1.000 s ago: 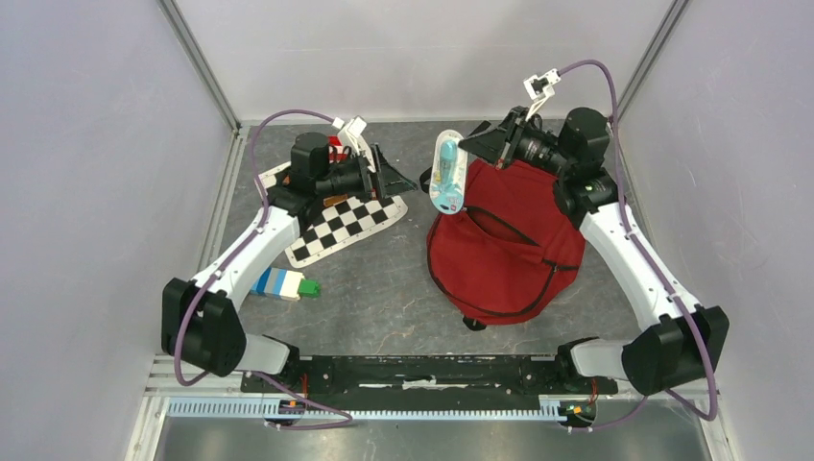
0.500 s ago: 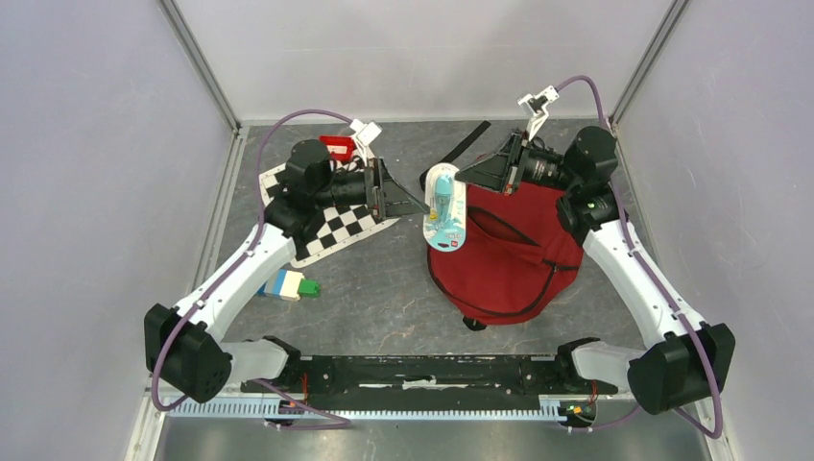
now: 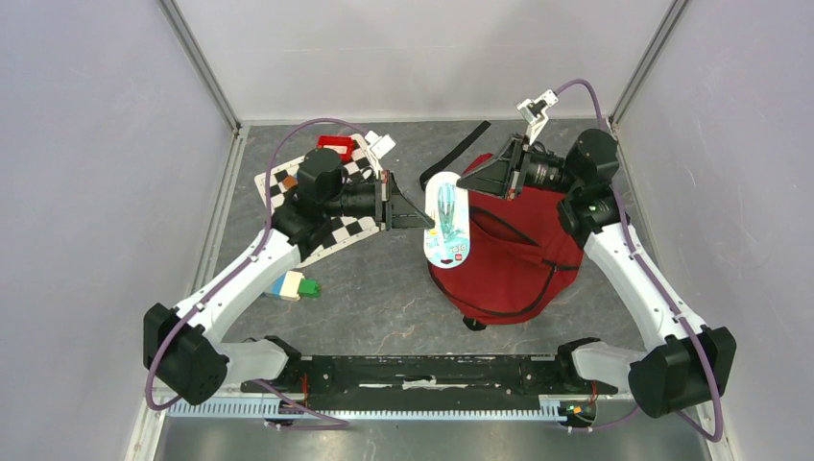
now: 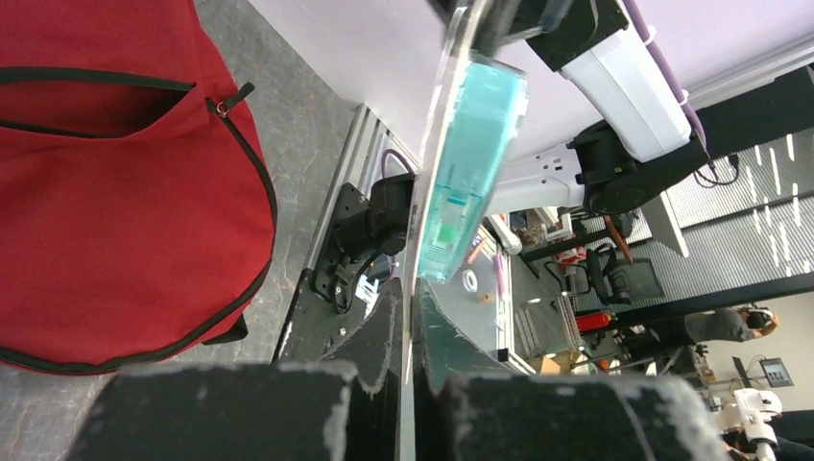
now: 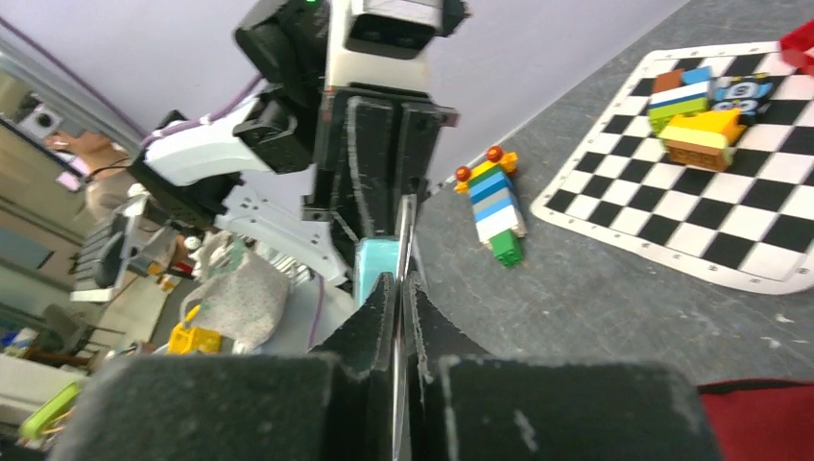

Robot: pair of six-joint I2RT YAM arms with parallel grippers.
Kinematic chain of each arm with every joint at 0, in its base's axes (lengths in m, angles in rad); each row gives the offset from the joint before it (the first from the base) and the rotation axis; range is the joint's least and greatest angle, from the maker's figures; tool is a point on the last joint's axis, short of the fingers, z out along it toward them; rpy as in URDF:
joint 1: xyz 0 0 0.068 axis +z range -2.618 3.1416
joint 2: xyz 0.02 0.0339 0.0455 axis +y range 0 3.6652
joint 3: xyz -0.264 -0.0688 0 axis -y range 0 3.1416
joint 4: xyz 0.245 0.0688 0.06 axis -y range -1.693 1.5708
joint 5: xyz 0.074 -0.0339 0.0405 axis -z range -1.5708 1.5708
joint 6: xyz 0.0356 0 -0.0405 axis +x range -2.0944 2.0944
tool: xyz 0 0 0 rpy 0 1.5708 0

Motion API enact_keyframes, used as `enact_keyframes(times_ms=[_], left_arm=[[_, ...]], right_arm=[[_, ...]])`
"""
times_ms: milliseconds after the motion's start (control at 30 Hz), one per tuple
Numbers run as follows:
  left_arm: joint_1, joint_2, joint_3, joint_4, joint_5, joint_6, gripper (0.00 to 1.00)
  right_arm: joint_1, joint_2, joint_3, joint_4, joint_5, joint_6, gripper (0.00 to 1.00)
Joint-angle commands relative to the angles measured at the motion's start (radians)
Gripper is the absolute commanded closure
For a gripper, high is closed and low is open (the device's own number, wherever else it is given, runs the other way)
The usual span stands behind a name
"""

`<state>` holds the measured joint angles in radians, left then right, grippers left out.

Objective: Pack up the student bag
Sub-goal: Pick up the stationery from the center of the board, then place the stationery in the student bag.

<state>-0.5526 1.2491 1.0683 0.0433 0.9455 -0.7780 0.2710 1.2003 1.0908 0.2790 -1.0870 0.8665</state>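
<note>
From above, the student bag (image 3: 518,264) is lying slumped on the tabletop (image 3: 384,288) right of centre, under the right arm, its black zipper mouth gaping only a little. Just over its left edge a blister pack (image 3: 447,219) is hanging in the air, with the right tool (image 3: 472,181) pinching its upper end and the left tool (image 3: 423,223) pinching its side. The bag is looking soft and floppy, probably light, so its mouth is likely sagging shut; the fabric lip beside the zipper seems the place to take hold. Bare tabletop is lying between the bag and the checkered mat (image 3: 331,238), while the enclosure walls are standing near the bag's far and right sides. In the left wrist view, the left tool is clamping the pack's thin card edge, with the bag (image 4: 115,192) lying below and showing its slit. In the right wrist view, the right tool (image 5: 401,288) is clamping the same card, and the toy block stack (image 5: 494,206) is resting well apart on the tabletop.
</note>
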Motion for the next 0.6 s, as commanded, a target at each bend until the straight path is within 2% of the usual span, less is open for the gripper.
enact_keyframes(times_ms=[0,67,133,267,400,567], left_arm=[[-0.007,-0.05,0.001,0.02,-0.014,-0.021,0.98],[-0.007,-0.062,-0.028,0.04,-0.064,-0.065,0.98],[-0.007,-0.079,-0.071,0.078,-0.133,-0.132,0.98],[-0.007,-0.116,-0.175,0.134,-0.282,-0.254,0.98],[-0.007,-0.113,-0.195,0.001,-0.496,-0.358,0.98],[-0.024,-0.071,-0.181,0.012,-0.635,-0.525,0.98]], right_arm=[[0.0,-0.022,0.014,-0.162,0.054,-0.174,0.76],[-0.001,-0.03,0.038,-0.371,0.192,-0.369,0.41],[-0.002,-0.045,0.037,-0.544,0.357,-0.576,0.22],[0.0,-0.112,-0.098,-0.558,0.594,-0.709,0.16],[0.025,-0.182,-0.236,-0.468,0.832,-0.834,0.15],[0.158,-0.17,-0.337,-0.386,1.237,-1.01,0.16]])
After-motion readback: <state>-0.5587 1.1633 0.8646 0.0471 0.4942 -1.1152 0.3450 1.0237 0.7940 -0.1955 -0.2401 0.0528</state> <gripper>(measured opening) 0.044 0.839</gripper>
